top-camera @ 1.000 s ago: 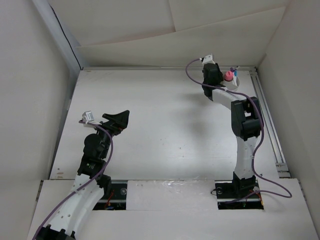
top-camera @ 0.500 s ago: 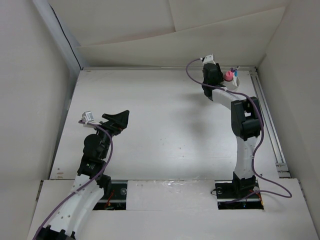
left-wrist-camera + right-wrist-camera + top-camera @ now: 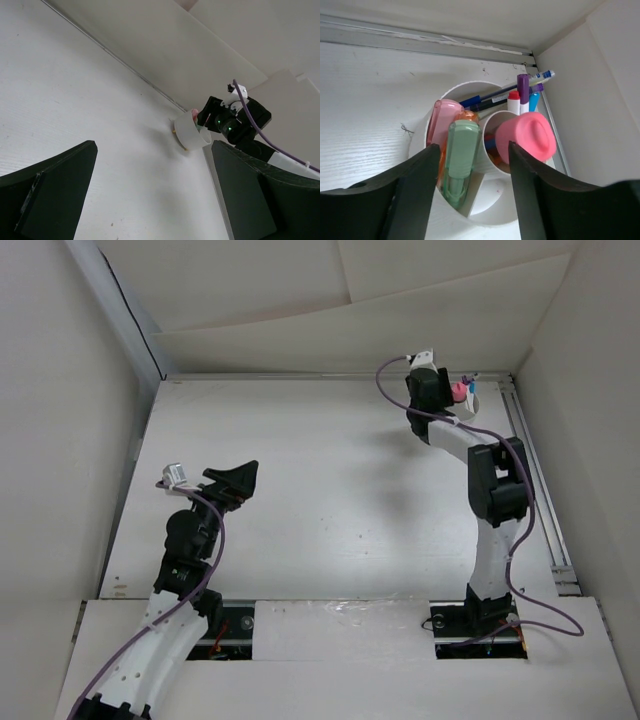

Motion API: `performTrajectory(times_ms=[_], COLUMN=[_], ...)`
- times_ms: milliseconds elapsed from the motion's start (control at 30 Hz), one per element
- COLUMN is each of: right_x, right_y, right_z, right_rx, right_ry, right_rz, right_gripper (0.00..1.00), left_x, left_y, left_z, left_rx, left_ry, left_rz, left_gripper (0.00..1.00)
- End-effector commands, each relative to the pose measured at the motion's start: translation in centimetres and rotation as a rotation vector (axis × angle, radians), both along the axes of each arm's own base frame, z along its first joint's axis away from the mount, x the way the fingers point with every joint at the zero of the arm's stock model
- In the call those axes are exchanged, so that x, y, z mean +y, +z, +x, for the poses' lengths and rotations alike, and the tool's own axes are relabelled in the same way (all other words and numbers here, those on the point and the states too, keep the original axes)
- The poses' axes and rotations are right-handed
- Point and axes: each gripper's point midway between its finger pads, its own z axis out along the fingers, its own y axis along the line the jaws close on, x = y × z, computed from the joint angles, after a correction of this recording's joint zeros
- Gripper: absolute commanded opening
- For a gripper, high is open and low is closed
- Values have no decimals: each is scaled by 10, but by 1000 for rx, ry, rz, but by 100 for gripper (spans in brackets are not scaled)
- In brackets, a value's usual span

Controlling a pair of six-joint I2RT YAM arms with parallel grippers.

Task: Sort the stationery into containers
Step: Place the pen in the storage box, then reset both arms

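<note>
Two pincers, both spread: the left pincer (image 3: pixel 154 146) hangs empty over the counter (image 3: pixel 320 490), while the right pincer (image 3: pixel 471 147) straddles the green highlighter (image 3: pixel 461 155), which stands in the white cup (image 3: pixel 465 84) at the far right corner. Best, I judge, to rise straight up, brushing neither it nor the pink bottle cap (image 3: pixel 527 136) alongside.

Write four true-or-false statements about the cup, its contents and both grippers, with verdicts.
1. The green highlighter sits inside the white cup. True.
2. The left gripper is shut. False: it is open, with nothing between its fingers.
3. The pink-capped bottle lies outside the cup. False: it stands in the cup's middle compartment.
4. The right gripper is open over the cup. True.
</note>
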Motion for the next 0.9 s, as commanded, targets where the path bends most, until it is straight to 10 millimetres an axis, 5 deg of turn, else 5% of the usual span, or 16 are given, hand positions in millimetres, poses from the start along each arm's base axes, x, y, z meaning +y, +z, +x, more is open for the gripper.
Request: performTrajectory(times_ms=[0, 133, 333, 667, 867], right_x=[13, 34, 95, 191, 210], right_y=[52, 83, 108, 66, 35], right_z=[-9, -27, -71, -171, -224], right_rx=[-128, -196, -234, -63, 29], right_ry=[16, 55, 189, 415, 511], right_rz=[90, 181, 310, 435, 449], right_gripper=[64, 78, 99, 99, 99], left_x=[-2, -2, -13, -35, -54], left_y=[14, 19, 20, 15, -7], left_z=[-4, -4, -5, 9, 32], left_rx=[-49, -60, -82, -57, 31], left_ry=[-17, -16, -77, -184, -258], left_rz=[-14, -7, 38, 94, 114], left_gripper=[100, 100, 100, 100, 100])
